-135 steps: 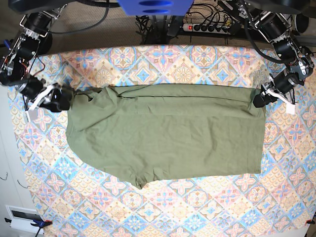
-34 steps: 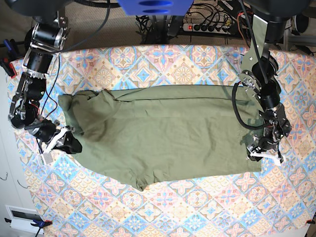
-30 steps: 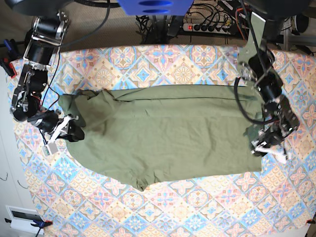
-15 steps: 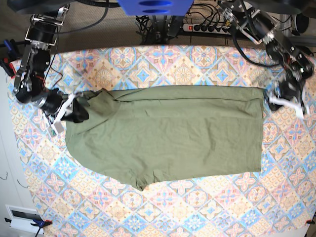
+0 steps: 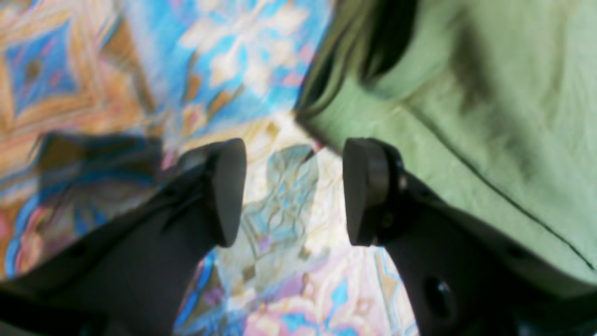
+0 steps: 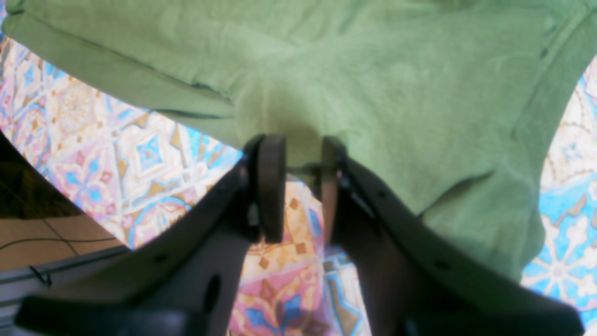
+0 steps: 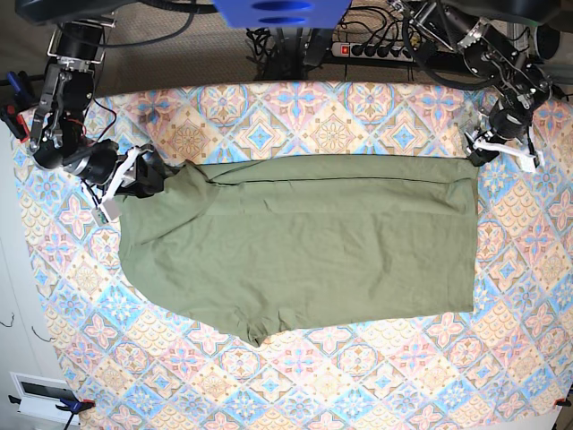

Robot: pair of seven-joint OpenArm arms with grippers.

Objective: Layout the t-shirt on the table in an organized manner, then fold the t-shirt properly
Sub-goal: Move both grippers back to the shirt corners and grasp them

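The olive-green t-shirt (image 7: 304, 242) lies spread flat across the middle of the patterned table (image 7: 358, 376), with its long straight edge toward the far side. My right gripper (image 7: 143, 177) is at the shirt's far left end. In the right wrist view this gripper (image 6: 301, 186) stands nearly shut, with the edge of the t-shirt (image 6: 373, 84) below its tips. My left gripper (image 7: 479, 152) is by the shirt's far right corner. In the left wrist view it (image 5: 294, 186) is open over bare table (image 5: 93, 70), with the t-shirt (image 5: 489, 93) corner just beyond its right finger.
A power strip (image 7: 376, 49) and cables lie behind the table's far edge. A blue housing (image 7: 277, 11) hangs at the top centre. Patterned cloth shows all around the shirt, widest along the near side. The floor (image 6: 46, 233) shows past the table's far edge.
My right gripper has moved along the shirt's left end from the near-left side up toward the far edge. My left gripper has moved from the shirt's near right hem to its far right corner.
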